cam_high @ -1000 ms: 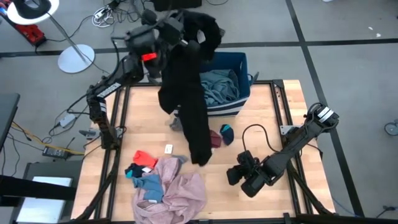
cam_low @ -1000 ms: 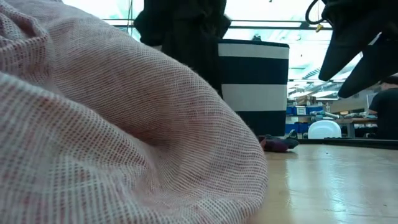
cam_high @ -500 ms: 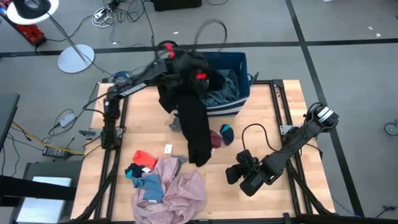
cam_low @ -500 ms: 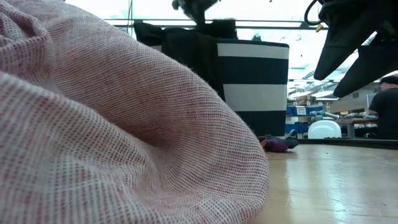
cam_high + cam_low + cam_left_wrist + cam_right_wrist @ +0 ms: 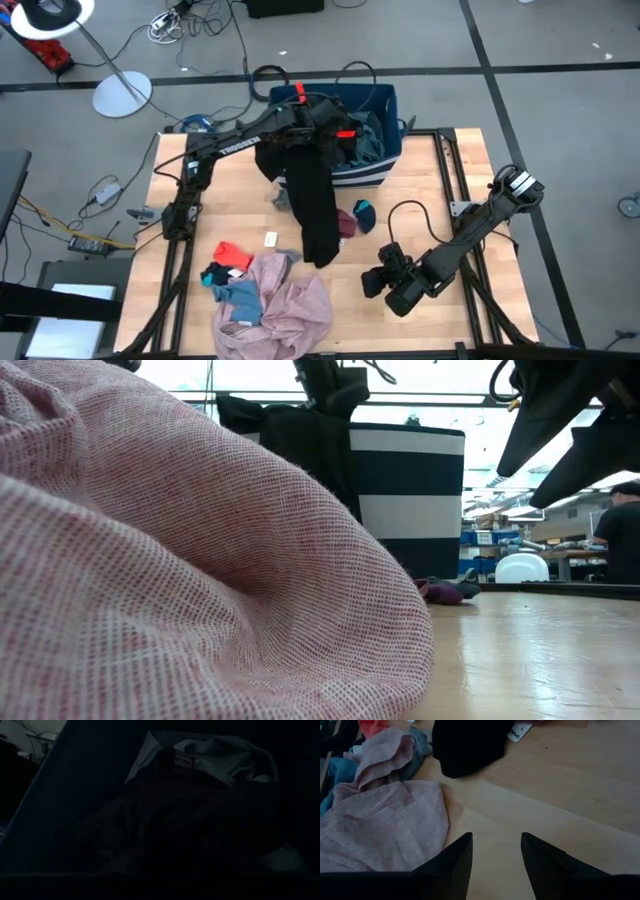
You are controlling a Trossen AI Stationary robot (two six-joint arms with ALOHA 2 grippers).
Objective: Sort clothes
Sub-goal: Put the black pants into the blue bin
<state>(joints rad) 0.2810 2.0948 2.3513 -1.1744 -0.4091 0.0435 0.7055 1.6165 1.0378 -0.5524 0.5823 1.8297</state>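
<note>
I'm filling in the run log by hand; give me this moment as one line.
left gripper: over bin, state unclear | black garment: draped over bin rim onto table | right gripper: open, empty, near pink garment

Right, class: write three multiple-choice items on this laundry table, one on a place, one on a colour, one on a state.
1. Where does the long black fabric garment lie?
A. draped from the bin's edge onto the table
B. folded by the right gripper
C. on the floor

2. What colour is the big crumpled garment at the table's near edge?
A. green
B. pink
C. yellow

3. How is the right gripper?
A. shut on a sock
B. open, holding nothing
C. inside the bin

Answers: 1 A, it hangs out of the dark blue striped fabric bin; 2 B, pale pink weave; 3 B, its fingers stand apart over bare wood.
</note>
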